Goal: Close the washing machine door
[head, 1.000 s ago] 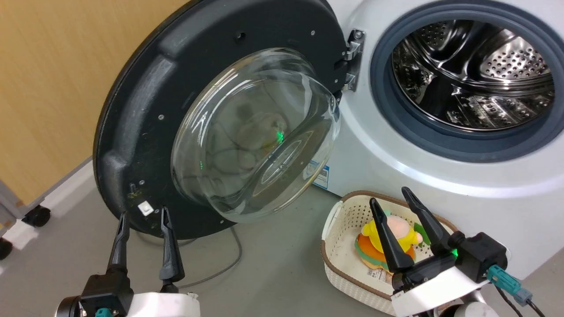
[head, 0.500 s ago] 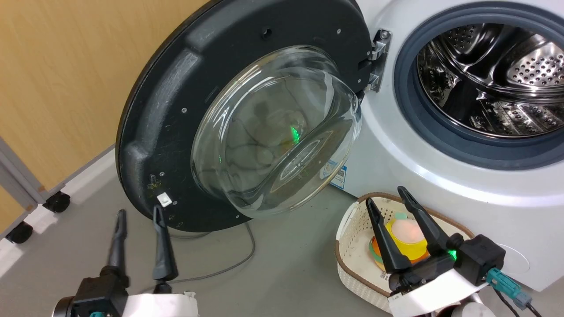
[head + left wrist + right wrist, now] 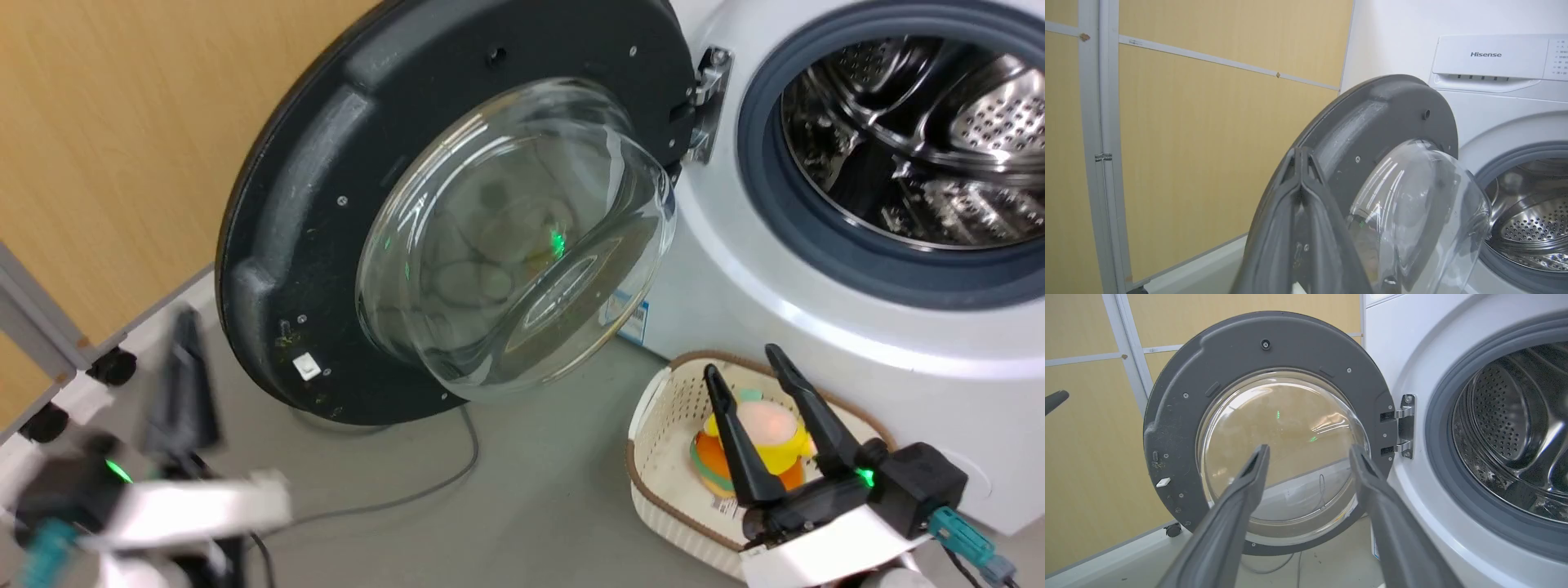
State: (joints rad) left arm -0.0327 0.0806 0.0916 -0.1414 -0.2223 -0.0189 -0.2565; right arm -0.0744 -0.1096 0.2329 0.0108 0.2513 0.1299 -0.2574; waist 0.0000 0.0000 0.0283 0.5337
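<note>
The washing machine door [image 3: 310, 188] hangs wide open on its hinge, its black frame and clear glass bowl facing me. To its right, the white washing machine [image 3: 735, 278] shows its grey gasket and steel drum. My left gripper [image 3: 186, 359] is blurred at the lower left, out beyond the door's free edge. In the left wrist view its fingertips meet, so the left gripper [image 3: 1300, 154] is shut on nothing, with the door [image 3: 1372, 118] just behind it. My right gripper [image 3: 741, 361] stands open over the basket, and in its own view the right gripper [image 3: 1309, 449] points at the door [image 3: 1167, 416].
A cream basket [image 3: 653, 457] with a colourful toy [image 3: 755, 433] sits on the floor against the machine's front. A grey cable [image 3: 392, 502] trails under the door. A wheeled frame's caster [image 3: 110, 367] stands by the wooden wall at the left.
My left gripper has swung left towards the door's outer edge and its fingers have come together. The head camera has shifted. The door and the right gripper have kept their places.
</note>
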